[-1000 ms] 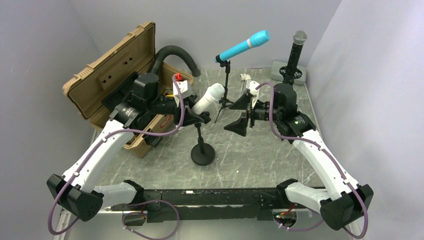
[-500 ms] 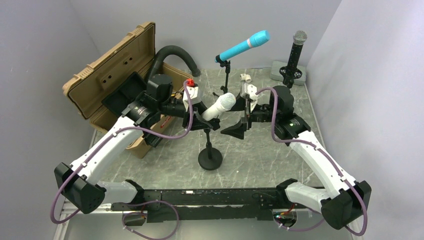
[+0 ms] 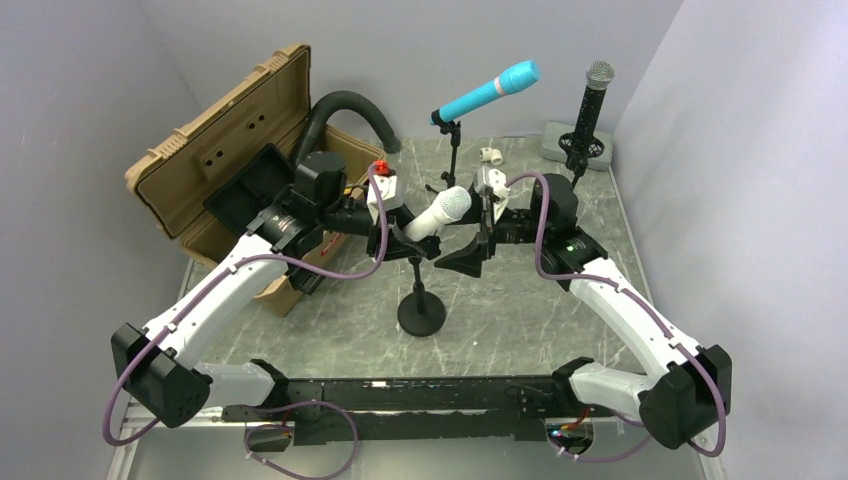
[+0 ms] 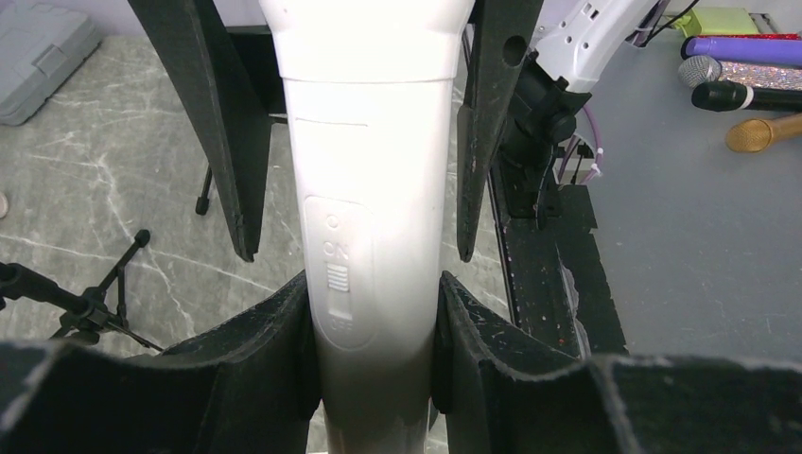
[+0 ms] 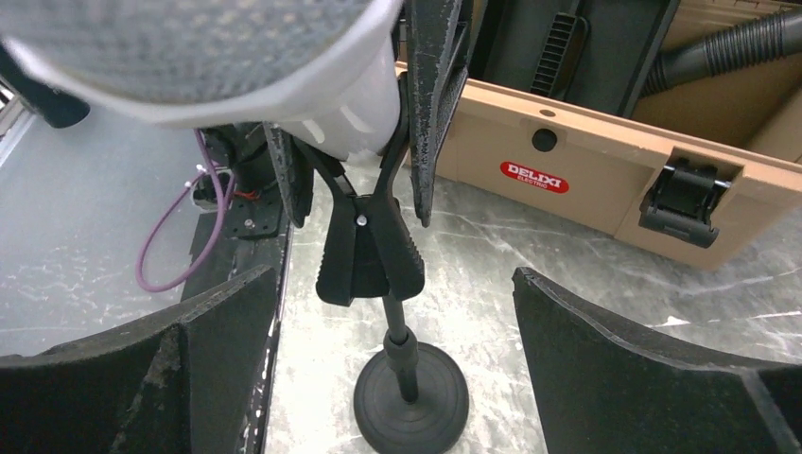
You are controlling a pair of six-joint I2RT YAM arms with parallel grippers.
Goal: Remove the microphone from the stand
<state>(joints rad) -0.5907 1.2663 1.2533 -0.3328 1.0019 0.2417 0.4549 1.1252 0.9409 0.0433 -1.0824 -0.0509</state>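
Observation:
A white microphone sits tilted in the clip of a black stand with a round base. My left gripper is shut on the microphone's body just below its on/off switch, with both pads pressed against it. My right gripper is open and faces the microphone's mesh head from the right. Its fingers stand on either side of the microphone without touching it. Between them, in the right wrist view, are the clip and the stand base.
An open tan case with a black hose lies at the back left. A cyan microphone on a tripod stand and a black microphone in front of a grey case stand at the back. Several loose microphones lie off the table.
My left gripper has carried the white microphone and its stand to the right. My right gripper has moved left, so its open fingers now straddle the microphone's head end.

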